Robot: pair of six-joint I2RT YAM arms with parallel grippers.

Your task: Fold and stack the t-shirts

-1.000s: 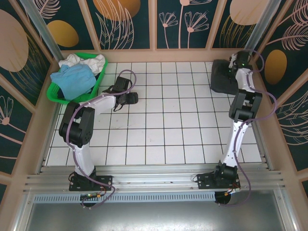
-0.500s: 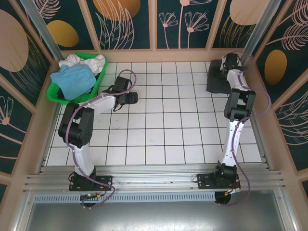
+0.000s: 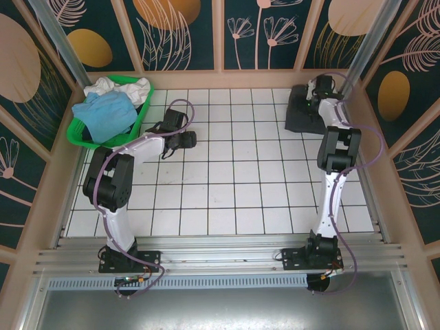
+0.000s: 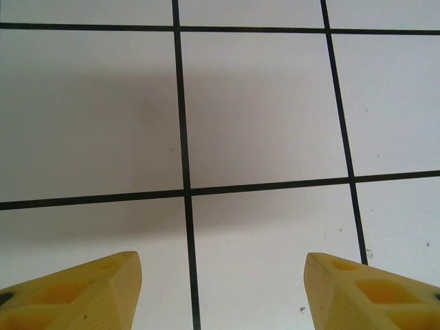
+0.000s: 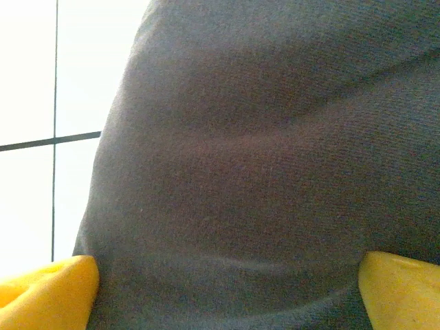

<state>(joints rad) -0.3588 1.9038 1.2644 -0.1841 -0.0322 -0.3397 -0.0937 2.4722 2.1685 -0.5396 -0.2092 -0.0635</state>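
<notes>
Left gripper (image 3: 185,140) sits low over bare white tiled table (image 3: 234,179), left of centre. In the left wrist view its yellow fingers (image 4: 89,292) are spread apart with nothing between them, just tile. Right gripper (image 3: 313,96) is at the far right corner, on the dark charcoal t-shirt (image 3: 299,118), which lies folded on the table there. In the right wrist view its jaws stand wide, not clamped, with dark cloth (image 5: 275,151) spanning the gap. Light blue t-shirt (image 3: 106,115) and white t-shirts (image 3: 122,87) are piled in the green basket (image 3: 78,138) at far left.
</notes>
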